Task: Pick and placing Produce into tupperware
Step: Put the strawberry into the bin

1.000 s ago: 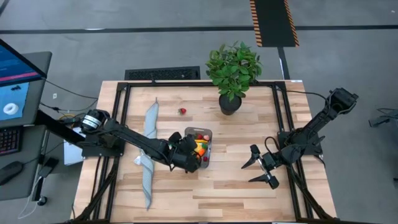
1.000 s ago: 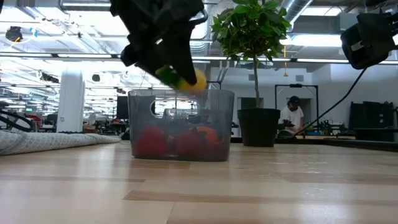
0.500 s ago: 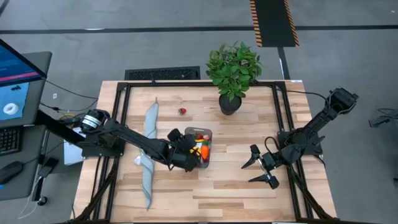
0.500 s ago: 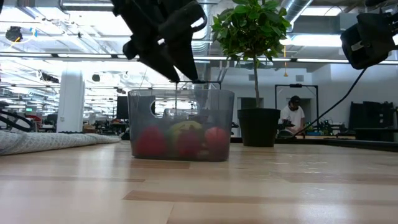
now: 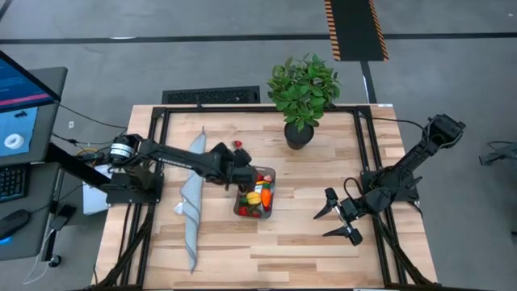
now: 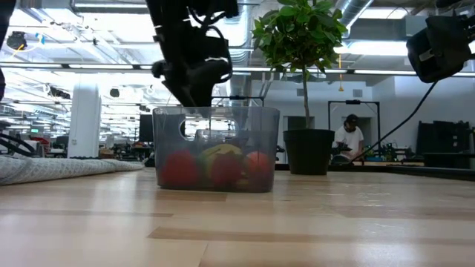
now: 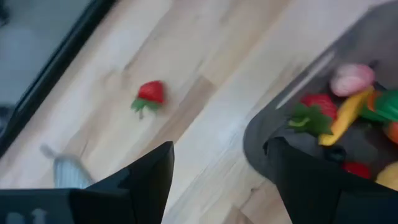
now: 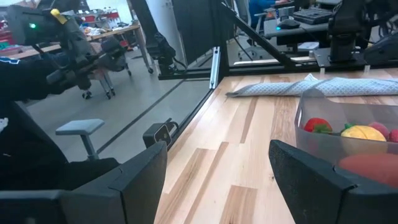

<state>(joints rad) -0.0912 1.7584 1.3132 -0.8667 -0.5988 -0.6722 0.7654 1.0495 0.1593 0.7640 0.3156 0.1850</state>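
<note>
Tupperware (image 5: 255, 192) is sitting mid-table in the high view, w/ Produce (image 5: 258, 194) piled inside: red, yellow, orange, green bits. Left gripper (image 5: 239, 166) is hovering just beside the container's far-left corner, fingers parted, gripping nothing. One stray strawberry (image 5: 237, 145) is lying on the wood btwn that gripper and the potted plant (image 5: 303, 93), apart from both. Grey cloth strip (image 5: 192, 198) is stretching along the table's left side, under the left arm. Right gripper (image 5: 338, 218) is waiting well to the right of the container, fingers spread wide, empty.

Low view: tupperware (image 6: 215, 148) is standing on the table (image 6: 237, 230), red and yellowish pieces (image 6: 223, 165) showing thru its clear wall. Left gripper (image 6: 191, 70) is hanging above the container's rim, nothing in it. Plant pot (image 6: 306, 151) is standing just right of the container, farther back. A person (image 6: 346, 141) is sitting in the room behind.

Left wrist view: dark fingers (image 7: 146, 177) are standing apart, w/ bare wood btwn them. Strawberry (image 7: 149, 94) is lying alone on the wood; tupperware (image 7: 298, 140) corner is showing w/ pink, red, yellow and green pieces (image 7: 345, 102) inside.

Right wrist view: own fingers (image 8: 140, 171) are wide apart, empty. Tupperware (image 8: 345, 137) is showing ahead, red and yellow pieces (image 8: 354, 132) inside, cloth (image 8: 323, 87) lying beyond it.
</note>
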